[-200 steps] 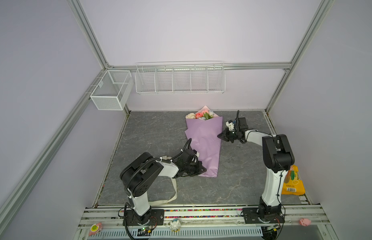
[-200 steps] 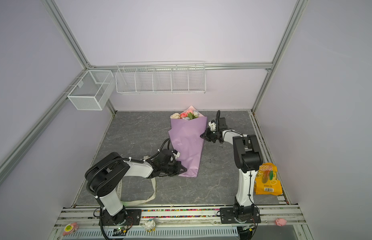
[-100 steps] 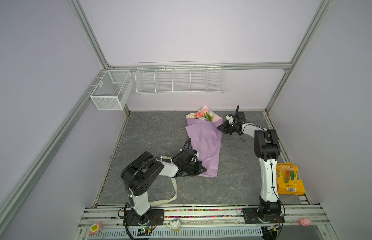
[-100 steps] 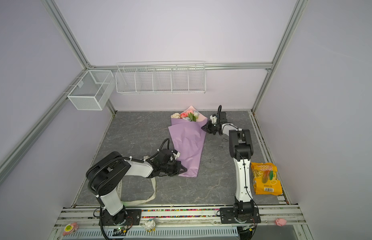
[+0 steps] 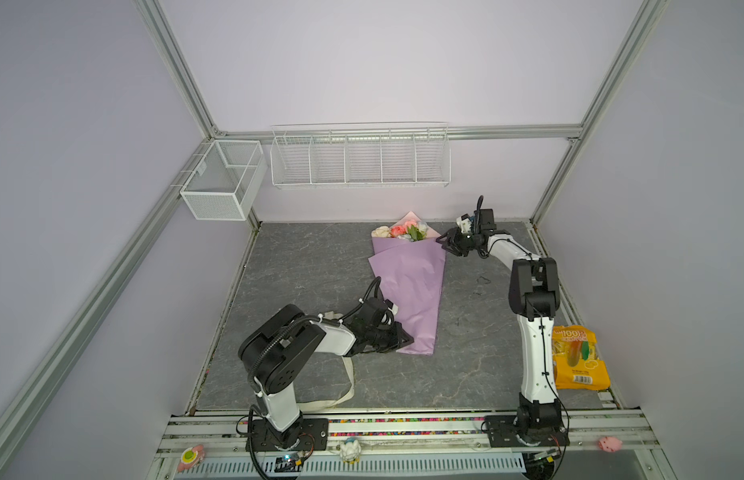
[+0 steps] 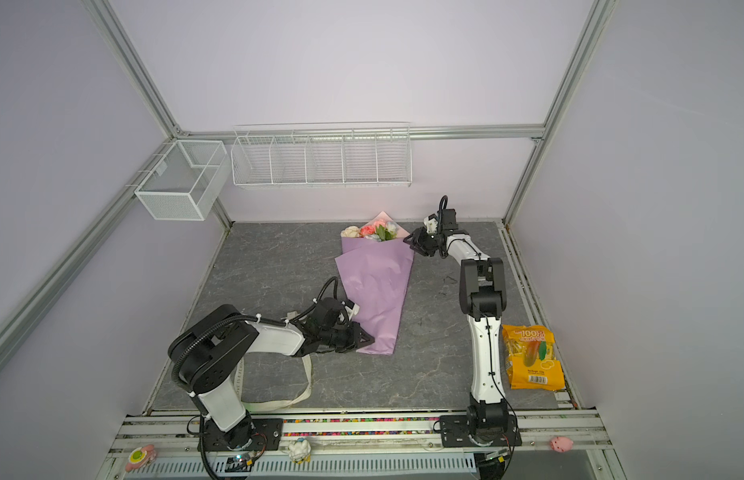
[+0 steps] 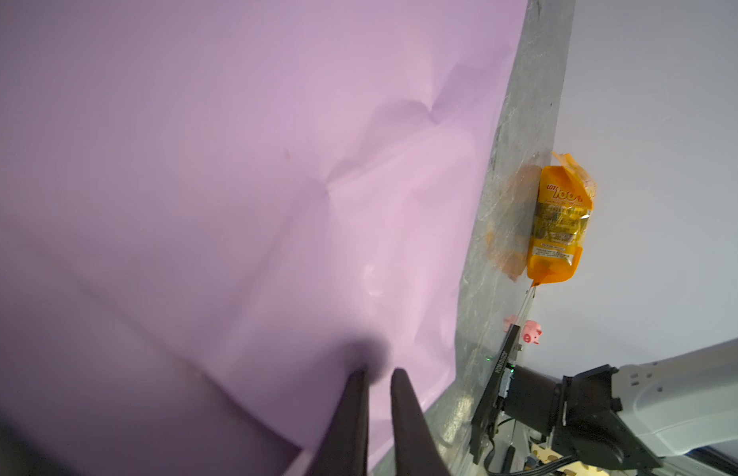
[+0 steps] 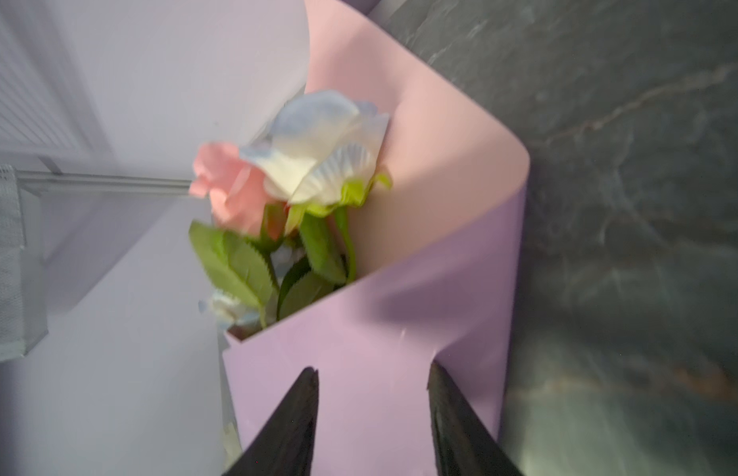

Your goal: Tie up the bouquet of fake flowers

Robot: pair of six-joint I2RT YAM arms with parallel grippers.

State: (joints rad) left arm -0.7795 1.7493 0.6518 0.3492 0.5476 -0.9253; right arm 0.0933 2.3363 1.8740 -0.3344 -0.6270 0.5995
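The bouquet of fake flowers [image 5: 407, 282] [image 6: 376, 286] lies flat on the grey mat, wrapped in a lilac paper cone with its roses [image 5: 403, 230] toward the back wall. My left gripper [image 5: 407, 340] [image 6: 368, 340] is at the cone's narrow near end. In the left wrist view its fingers [image 7: 379, 373] stand a narrow gap apart against the lilac paper [image 7: 235, 165]. My right gripper [image 5: 443, 245] [image 6: 410, 243] is at the cone's upper right edge, open. The right wrist view shows its fingers [image 8: 373, 371] wide apart over the paper [image 8: 400, 309], below a pale blue rose [image 8: 318, 144].
A cream ribbon [image 5: 349, 374] [image 6: 306, 374] loops on the mat under my left arm. An orange snack bag [image 5: 578, 357] [image 6: 530, 357] [image 7: 559, 222] lies at the mat's right edge. Two white wire baskets [image 5: 360, 156] [image 5: 223, 178] hang on the back walls.
My right gripper has moved up along the cone's right edge toward the flowers and opened wide. My left gripper's jaws have parted slightly at the narrow end.
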